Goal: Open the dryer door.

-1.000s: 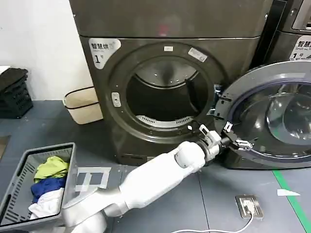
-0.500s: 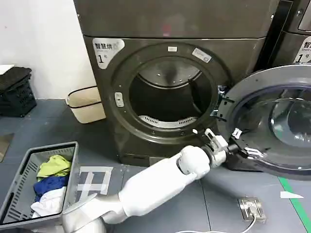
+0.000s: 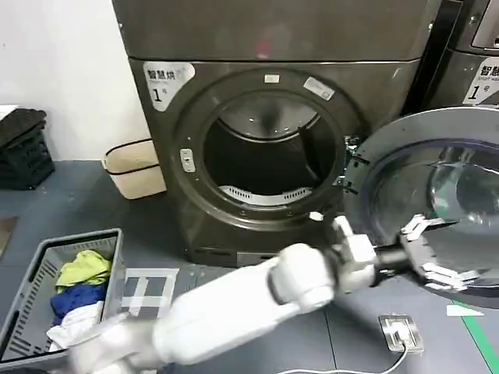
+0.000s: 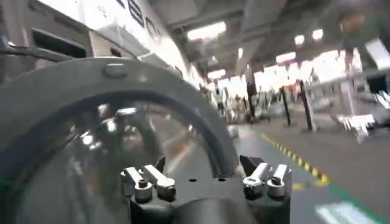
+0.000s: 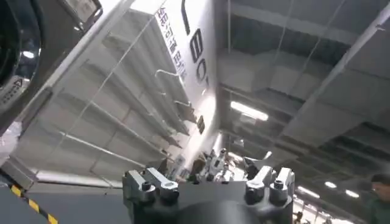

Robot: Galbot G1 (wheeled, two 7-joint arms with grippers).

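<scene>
Dryer door (image 3: pixel 437 195): swung wide to the drum's right; left hand (image 3: pixel 431 253), fingers spread and gripping nothing, at its inner glass; right hand likewise open; risk: further pushing could strain the hinge.

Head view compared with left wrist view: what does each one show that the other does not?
Head view alone: the open drum mouth, the laundry basket on the floor, and the left arm reaching across. Left wrist view alone: a long hall with ceiling lights beyond the door's rim. Both: the dryer door swung open and the left end effector open at its inner face.
</scene>
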